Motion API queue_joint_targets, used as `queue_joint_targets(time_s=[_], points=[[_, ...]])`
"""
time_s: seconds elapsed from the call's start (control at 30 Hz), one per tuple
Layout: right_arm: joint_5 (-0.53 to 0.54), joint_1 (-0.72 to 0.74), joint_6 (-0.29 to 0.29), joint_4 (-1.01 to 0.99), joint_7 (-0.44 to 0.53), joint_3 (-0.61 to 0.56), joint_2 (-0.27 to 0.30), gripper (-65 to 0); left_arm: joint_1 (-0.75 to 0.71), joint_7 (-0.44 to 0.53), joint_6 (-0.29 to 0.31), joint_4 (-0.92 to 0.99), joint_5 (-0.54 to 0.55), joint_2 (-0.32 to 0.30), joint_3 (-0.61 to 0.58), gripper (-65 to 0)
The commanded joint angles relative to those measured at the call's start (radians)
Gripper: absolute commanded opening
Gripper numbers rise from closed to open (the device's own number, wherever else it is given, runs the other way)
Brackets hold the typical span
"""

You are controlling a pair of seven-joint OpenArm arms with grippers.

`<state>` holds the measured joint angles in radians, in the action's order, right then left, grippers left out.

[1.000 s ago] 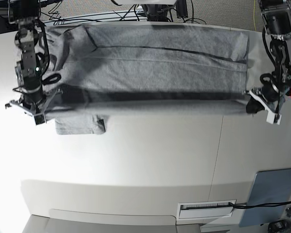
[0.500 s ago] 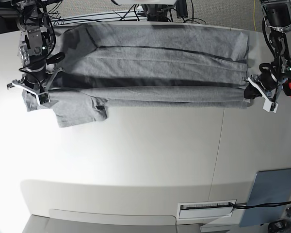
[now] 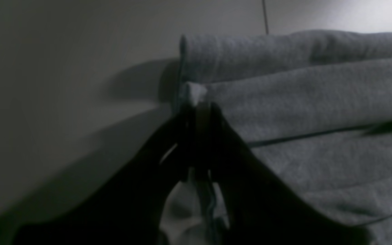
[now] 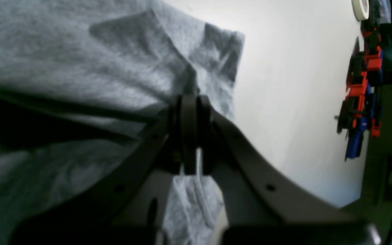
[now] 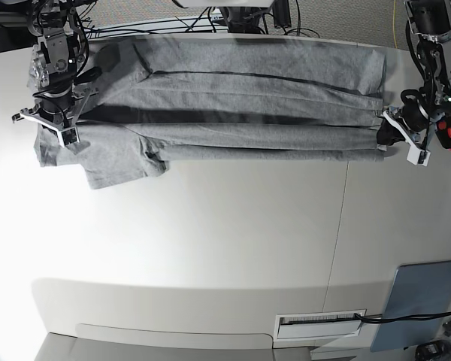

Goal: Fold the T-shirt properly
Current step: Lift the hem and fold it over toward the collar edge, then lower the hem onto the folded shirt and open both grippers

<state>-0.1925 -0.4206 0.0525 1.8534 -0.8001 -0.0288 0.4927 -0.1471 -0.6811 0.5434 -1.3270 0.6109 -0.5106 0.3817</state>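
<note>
1. The T-shirt [image 5: 233, 101] lies stretched across the far part of the table [image 5: 233, 248], spanning the whole gap between the two grippers, its near edge folded over into a long band.
2. The left gripper [image 5: 395, 134] is pressed together on the T-shirt's edge; in the left wrist view a small tuft of grey cloth pokes out just past its fingertips [image 3: 196, 112].
3. The right gripper [image 5: 51, 124] is likewise pinching the T-shirt, with fabric bunched between its dark fingers [image 4: 189, 115] in the right wrist view.
4. A sleeve [image 5: 116, 162] hangs out just beside and nearer than the right gripper, flat on the table.
5. A grey-blue panel [image 5: 421, 301] sits on the left gripper's side, at the table's near corner.
</note>
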Motion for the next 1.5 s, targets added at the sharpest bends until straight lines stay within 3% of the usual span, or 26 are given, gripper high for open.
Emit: queue_joint_targets(time_s=[0.0,0.1,0.23,0.63,0.8,1.0,1.1,1.37,1.47], points=[[-0.044,-0.007,0.023,0.019,-0.004,0.011,0.014,-65.0,0.006,0.000,-0.003,-0.013,-0.005,-0.024,0.009,-65.0],[-0.071,-0.029,0.053,0.019,-0.011,0.011,0.014,-65.0,0.006,-0.005,-0.003,-0.025,-0.005,-0.024,0.009,-65.0],[-0.071,-0.033,0.054,0.019,-0.008,0.011,0.014,-65.0,0.005,-0.060,-0.003,-0.085,-0.005,-0.024,0.009,-65.0],[-0.069,-0.031,0.053,0.018,-0.031,0.011,0.014,-65.0,0.006,-0.095,-0.003,-0.131,-0.064,-0.025,0.009,-65.0],[-0.065,-0.031,0.017,0.018,-0.019,0.011,0.014,-47.2,0.006,-0.121,0.008,-0.131,-0.064,-0.025,0.009,-65.0],[-0.051,-0.027,0.015,0.018,-0.020,0.011,0.014,-46.3,0.006,-0.135,0.008,-0.131,-0.064,-0.025,0.009,-43.1],[-0.034,-0.005,0.016,0.018,-0.018,0.011,0.015,-46.3,0.006,-0.135,0.008,-0.132,-0.060,-0.030,0.009,-35.7],[0.132,0.161,-0.008,0.001,0.013,0.011,0.013,-46.3,0.006,-0.142,0.008,-0.195,-0.053,-0.052,0.009,-33.8],[0.192,0.253,-0.021,-0.057,-0.016,0.011,-0.007,-46.3,0.002,-0.142,0.009,-0.234,0.036,-0.052,0.009,-33.8]])
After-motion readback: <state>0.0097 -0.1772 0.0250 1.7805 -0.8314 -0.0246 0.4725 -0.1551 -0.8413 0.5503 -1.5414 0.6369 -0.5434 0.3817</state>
